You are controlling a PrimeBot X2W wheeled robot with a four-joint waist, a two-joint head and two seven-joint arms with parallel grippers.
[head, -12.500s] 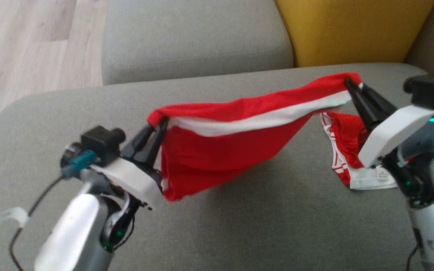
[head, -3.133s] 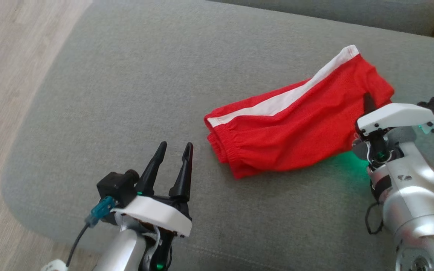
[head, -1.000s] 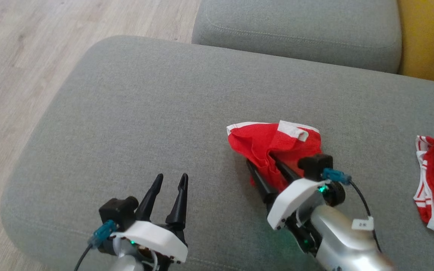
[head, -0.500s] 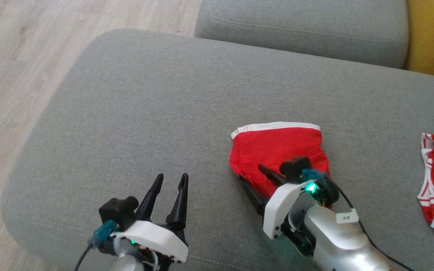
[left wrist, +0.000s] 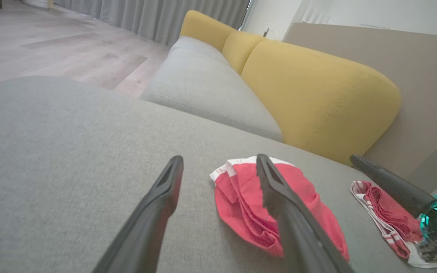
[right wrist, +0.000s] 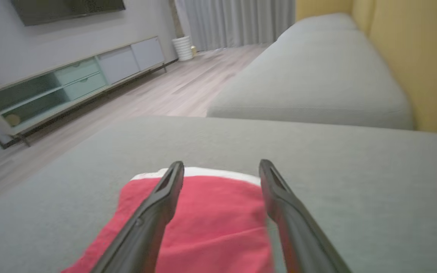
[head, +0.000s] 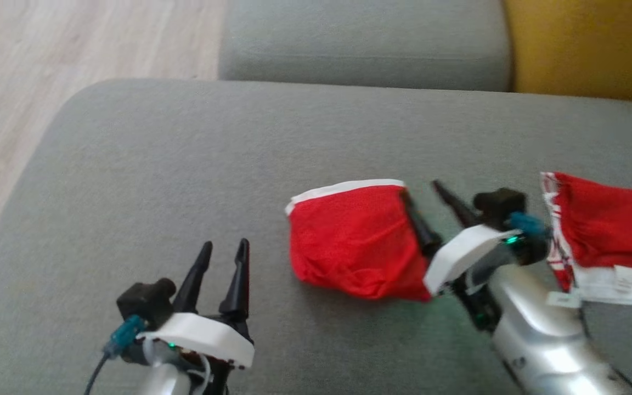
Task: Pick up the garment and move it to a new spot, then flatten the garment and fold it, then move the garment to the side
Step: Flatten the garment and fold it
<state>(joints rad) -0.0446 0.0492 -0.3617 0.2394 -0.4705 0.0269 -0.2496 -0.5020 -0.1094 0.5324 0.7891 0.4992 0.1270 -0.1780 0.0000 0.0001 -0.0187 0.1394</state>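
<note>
Right gripper (head: 420, 189) has let go of the folded garment (head: 354, 236).
Its fingers spread wide and empty, as do the left gripper's (head: 226, 244) near the seat cushion's (head: 184, 153) front edge; only the sideways move remains.

The right end effector (head: 419, 188) and its white mount (head: 461, 255) cover the near right corner of the folded red garment (head: 349, 236). At the far right, the picture's edge cuts off a second red garment (head: 607, 225); its label (head: 620, 272) is too small to read.

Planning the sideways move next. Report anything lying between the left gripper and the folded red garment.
Nothing visible: bare grey cushion separates the open left gripper from the folded red garment. The open right gripper sits at its opposite edge.
</note>
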